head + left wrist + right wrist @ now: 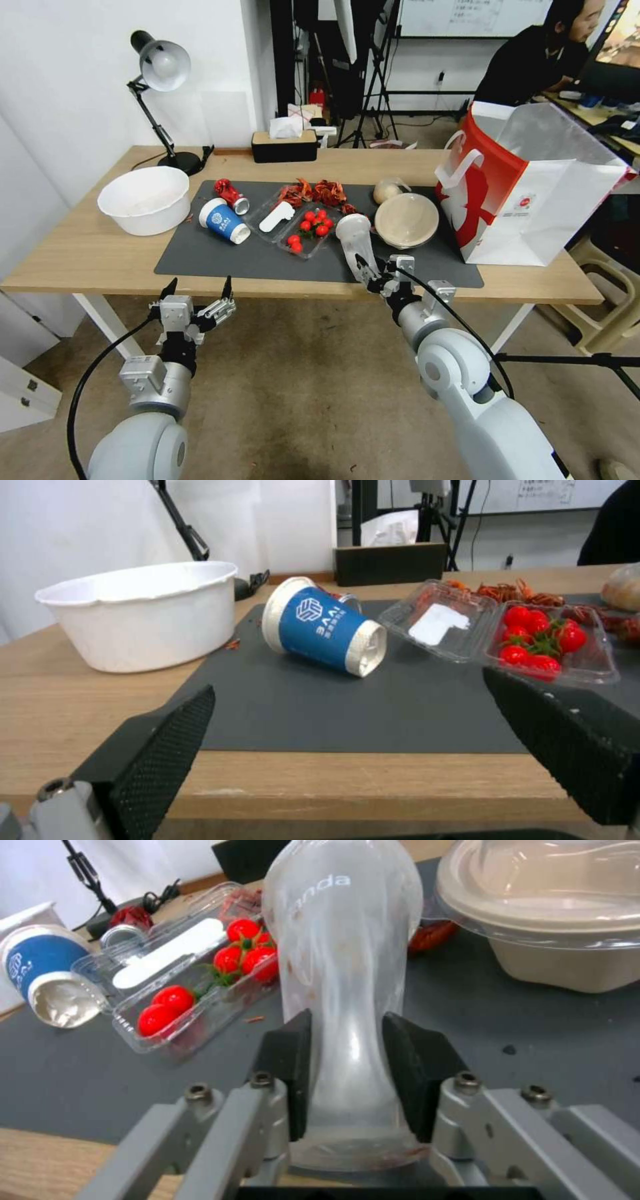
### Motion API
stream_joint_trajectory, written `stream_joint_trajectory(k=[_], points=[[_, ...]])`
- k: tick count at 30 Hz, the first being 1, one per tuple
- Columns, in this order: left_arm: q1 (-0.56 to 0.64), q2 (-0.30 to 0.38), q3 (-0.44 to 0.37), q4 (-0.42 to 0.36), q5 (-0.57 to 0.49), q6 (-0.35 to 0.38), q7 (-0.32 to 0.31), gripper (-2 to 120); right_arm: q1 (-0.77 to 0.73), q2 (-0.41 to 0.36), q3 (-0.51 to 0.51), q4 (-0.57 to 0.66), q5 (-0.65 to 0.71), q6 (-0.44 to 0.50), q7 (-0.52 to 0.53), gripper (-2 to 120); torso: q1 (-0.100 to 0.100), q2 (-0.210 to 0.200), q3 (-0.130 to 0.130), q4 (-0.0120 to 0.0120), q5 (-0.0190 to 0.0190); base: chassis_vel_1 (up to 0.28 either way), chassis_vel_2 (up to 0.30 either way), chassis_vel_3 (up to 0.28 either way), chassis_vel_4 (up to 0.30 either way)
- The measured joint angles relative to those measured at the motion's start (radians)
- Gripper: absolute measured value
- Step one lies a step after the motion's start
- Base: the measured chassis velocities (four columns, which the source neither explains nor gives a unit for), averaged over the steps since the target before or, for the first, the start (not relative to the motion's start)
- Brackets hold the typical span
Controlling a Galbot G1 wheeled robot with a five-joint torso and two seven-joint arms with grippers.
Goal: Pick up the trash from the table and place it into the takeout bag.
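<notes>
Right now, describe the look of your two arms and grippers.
Both arms are glossy light grey with rounded joints and a black cable looped alongside. The left gripper has a silver metal body and black textured fingers. The right gripper has grey bolted linkages and black pads.

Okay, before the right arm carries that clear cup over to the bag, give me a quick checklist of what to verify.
1. Right hand shut on the clear plastic cup: ok; the cup is squeezed in.
2. Takeout bag upright, mouth open: ok.
3. Path to the bag: not ok; the paper bowl stands between.
4. Left hand open, off the table's near edge: ok.
5. Cup empty: cannot tell.
</notes>
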Motion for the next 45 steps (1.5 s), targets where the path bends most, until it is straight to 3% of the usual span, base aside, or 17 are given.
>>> stream_joint_trajectory(k=[15, 18, 31, 38, 45], points=[[0.015, -0.006, 0.001, -0.004, 0.019, -0.027, 0.0, 100, -0.025, 0.0, 0.001, 0.04, -0.001, 0.007, 0.006, 11, 0.0, 0.0, 0.0, 0.0001, 0.0004, 0.0, 0.0, 0.0, 0.0], [0.015, -0.006, 0.001, -0.005, 0.021, -0.029, 0.0, 100, -0.031, -0.005, 0.007, 0.065, 0.013, 0.063, -0.045, 9, 0.0, 0.0, 0.001, 0.0004, 0.0002, 0.0, 0.0, 0.0, 0.0], [0.015, -0.01, 0.004, -0.003, 0.028, -0.037, 0.001, 100, -0.032, -0.013, 0.066, 0.129, 0.035, 0.146, -0.121, 8, 0.0, 0.0, 0.0, 0.0002, 0.0003, 0.0, 0.0, 0.0, 0.0], [0.01, -0.01, 0.006, 0.002, 0.029, -0.037, 0.002, 100, 0.066, -0.093, 0.259, 0.218, 0.204, 0.174, -0.119, 8, 0.0, 0.0, 0.0, 0.0001, 0.0, 0.0, 0.0, 0.0, 0.0], [0.008, -0.014, 0.019, 0.012, 0.037, -0.044, 0.004, 100, 0.212, -0.212, 0.448, 0.16, 0.333, 0.169, -0.019, 8, 0.0, 0.0, 0.0, 0.0001, 0.0005, 0.0, 0.0, 0.0, 0.0]])
